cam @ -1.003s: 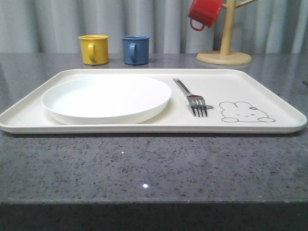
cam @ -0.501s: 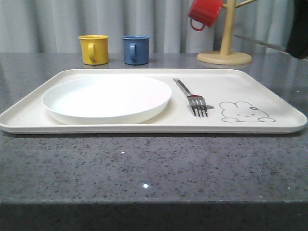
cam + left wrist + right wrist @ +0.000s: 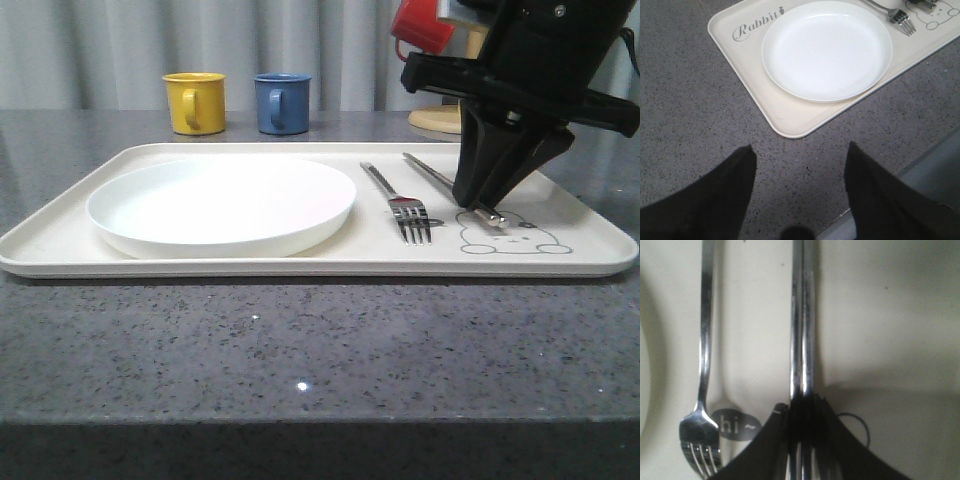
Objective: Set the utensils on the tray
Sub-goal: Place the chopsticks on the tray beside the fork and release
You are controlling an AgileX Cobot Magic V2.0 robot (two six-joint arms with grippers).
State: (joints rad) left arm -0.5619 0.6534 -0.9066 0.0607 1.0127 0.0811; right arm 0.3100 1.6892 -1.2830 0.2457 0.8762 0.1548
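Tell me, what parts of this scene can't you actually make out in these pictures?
- Shiny silver metal chopsticks: near ends hidden by the right pincer, right wrist view.
- Grey rabbit drawing on the cream rectangular plastic tray: partly covered by that pincer, front view.
- Red mug: partly blocked by the black arm, front view.
- Four-tined silver fork: handle cut off by the edge, left wrist view.

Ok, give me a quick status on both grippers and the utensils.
Right gripper shut on chopsticks, low over tray. Left gripper open, empty, off-tray. Fork on tray beside plate. Nothing in the way.
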